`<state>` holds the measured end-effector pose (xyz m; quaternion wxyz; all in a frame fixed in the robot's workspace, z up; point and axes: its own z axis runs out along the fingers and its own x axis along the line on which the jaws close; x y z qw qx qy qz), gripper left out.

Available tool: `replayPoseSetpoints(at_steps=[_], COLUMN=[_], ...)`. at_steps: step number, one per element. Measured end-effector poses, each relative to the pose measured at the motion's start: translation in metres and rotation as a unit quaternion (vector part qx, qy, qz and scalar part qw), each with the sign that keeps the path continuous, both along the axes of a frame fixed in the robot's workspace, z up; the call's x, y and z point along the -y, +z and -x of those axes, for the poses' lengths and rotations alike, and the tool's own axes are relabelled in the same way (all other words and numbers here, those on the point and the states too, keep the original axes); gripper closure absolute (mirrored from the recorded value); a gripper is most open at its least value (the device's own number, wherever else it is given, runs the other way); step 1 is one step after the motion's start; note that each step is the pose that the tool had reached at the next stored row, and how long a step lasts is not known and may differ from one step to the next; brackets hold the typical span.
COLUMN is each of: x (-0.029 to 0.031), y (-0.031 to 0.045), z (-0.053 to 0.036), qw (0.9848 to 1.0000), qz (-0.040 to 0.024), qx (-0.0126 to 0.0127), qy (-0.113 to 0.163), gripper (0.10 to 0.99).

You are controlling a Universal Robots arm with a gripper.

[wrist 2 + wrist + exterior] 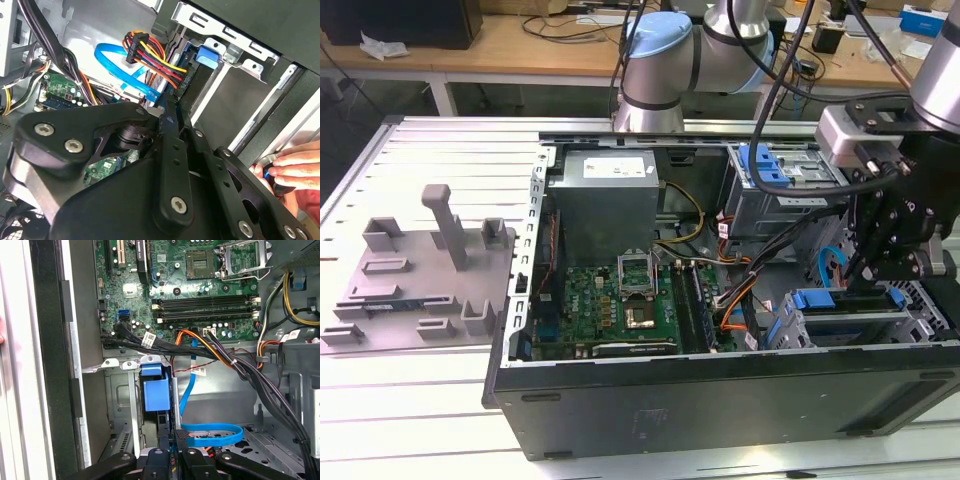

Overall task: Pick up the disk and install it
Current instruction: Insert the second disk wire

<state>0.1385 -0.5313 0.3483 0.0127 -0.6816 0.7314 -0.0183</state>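
The claw (880,282) hangs low inside the open computer case (720,400) — closed on the disk's (156,395) edge; the disk stands upright in its bay (845,325) — a hand (295,167) holds a small dark device beyond the case's outer wall.

We see the gripper (892,255) low inside the computer case (720,400), by its front-right corner. Cable bundles (240,365) and a blue ribbon cable (210,432) crowd it. The motherboard (620,305) area stays open. A hand (295,167) holds a small dark device away from the case rim.
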Motion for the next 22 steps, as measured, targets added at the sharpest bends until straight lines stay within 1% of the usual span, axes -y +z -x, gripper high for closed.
replayPoseSetpoints(at_steps=[9,17,19,20,21,22], x=[0.0002,0.0013,0.0016,0.0015,0.0016,0.0016], y=[-0.0027,-0.0094,-0.0099,-0.0098,-0.0068,-0.0029], z=[-0.0005,-0.0007,-0.0007,-0.0007,-0.0006,-0.0006], qw=[1.0,1.0,1.0,1.0,1.0,1.0], qz=[0.0,0.0002,0.0002,-0.0001,-0.0003,0.0], qx=[0.0,0.0,0.0,0.0,0.0,0.0], qy=[0.0,0.001,0.001,0.001,0.001,0.001], gripper=[0.925,0.925,0.925,0.914,0.914,0.847])
